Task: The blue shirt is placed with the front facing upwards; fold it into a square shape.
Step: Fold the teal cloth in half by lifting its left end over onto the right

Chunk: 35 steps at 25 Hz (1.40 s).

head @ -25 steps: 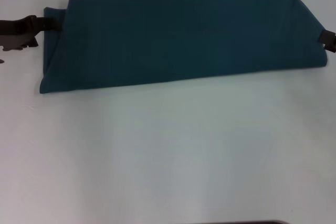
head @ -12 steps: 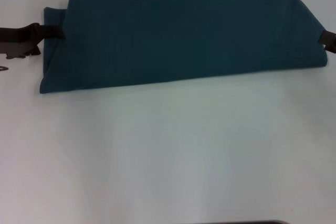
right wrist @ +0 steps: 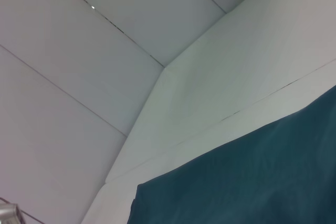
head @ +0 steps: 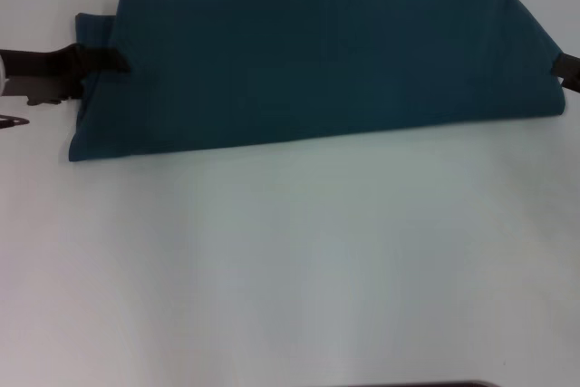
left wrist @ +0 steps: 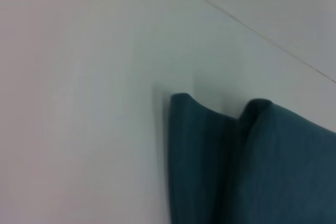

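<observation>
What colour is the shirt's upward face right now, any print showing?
Plain dark teal-blue shirt, no print visible; head view shows it best.

open white table (head: 299, 260) below folded blue shirt (head: 317, 61), no obstacles

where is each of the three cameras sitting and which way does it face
Head view: on the robot's head, looking forward and down at the white table and the blue shirt, folded into a long band; the left gripper reaches onto its left end, the right gripper sits at its right end.
Left wrist view: on the left wrist, facing the shirt's end folds; none of the robot shows.
Right wrist view: on the right wrist, facing shirt edge and wall panels; a bit of the robot shows in the bottom-left corner.
Shared: all three show the shirt on the table.
</observation>
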Tool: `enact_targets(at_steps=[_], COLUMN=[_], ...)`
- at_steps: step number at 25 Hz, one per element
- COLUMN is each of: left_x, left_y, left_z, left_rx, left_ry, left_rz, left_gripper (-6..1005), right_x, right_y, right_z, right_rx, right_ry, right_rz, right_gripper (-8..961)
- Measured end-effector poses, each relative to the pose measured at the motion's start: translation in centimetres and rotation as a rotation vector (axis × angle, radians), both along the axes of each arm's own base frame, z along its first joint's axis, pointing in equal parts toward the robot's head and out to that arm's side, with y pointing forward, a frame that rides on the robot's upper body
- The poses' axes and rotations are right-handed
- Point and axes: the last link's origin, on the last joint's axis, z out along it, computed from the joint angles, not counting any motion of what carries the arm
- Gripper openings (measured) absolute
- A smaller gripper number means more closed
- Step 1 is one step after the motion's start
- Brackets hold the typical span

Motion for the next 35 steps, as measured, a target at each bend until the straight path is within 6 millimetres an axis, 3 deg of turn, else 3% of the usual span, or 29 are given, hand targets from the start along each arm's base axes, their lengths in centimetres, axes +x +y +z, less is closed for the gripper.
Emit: enact_targets(at_steps=[5,12,23,25,35], left_x=[0.8,3.6,4.9,4.9,5.1], left_y=[-0.2,0.2,1.4,1.4,1.4], left_z=[-0.6,-1.5,-0.8,-0.8,-0.7], left_rx=[-0.036,-0.132,-0.224,-0.226,-0.229], left_ry=[-0.022,-0.062,0.095,0.098,0.103], left_rz=[-0.015,-0.073,-0.078,-0.080,-0.090], left_gripper=[876,855,823,604,210], right_x=[0.0,-0.1,-0.3,-0.4,-0.4], right_y=[0.0,0.0,0.2,0.2,0.2], right_z=[0.0,0.0,-0.3,-0.4,-0.5], right_rx=[0.000,-0.002,-0.004,-0.005,-0.010], right_ry=[0.000,0.002,0.010,0.012,0.026], right_rz=[0.001,0.003,0.009,0.011,0.005], right_gripper=[927,927,927,927,927])
